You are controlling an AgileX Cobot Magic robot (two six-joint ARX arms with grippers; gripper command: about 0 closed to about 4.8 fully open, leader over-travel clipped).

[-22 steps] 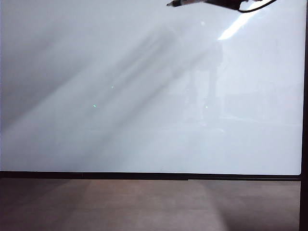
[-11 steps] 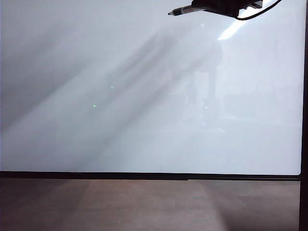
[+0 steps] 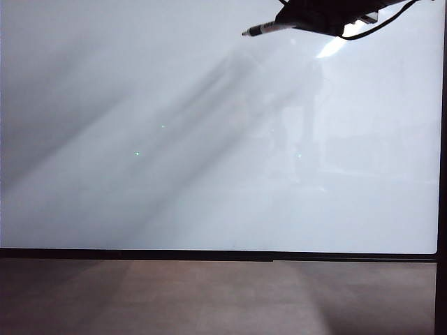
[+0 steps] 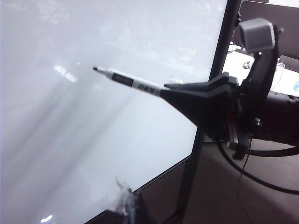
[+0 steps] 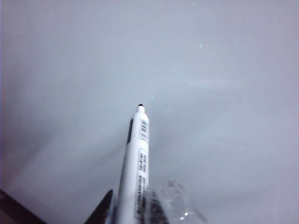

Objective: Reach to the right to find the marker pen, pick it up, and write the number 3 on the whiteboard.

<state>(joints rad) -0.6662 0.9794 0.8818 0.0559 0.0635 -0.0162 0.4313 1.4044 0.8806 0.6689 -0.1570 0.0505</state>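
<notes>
The pen [image 3: 269, 28], white-barrelled with a dark tip, juts out over the upper right of the whiteboard [image 3: 209, 174], clamped in the right gripper [image 3: 307, 19] (its tip shows no contact with the unmarked board). A black cable [image 3: 380, 24] trails from that arm. The left gripper [image 4: 126, 205] is out of the exterior view; its state cannot be told.

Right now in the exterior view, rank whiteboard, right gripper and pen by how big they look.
1. Whiteboard, fills most of the view.
2. Right gripper, at the top edge, partly cut off.
3. Pen, a thin stick held in that gripper.
</notes>
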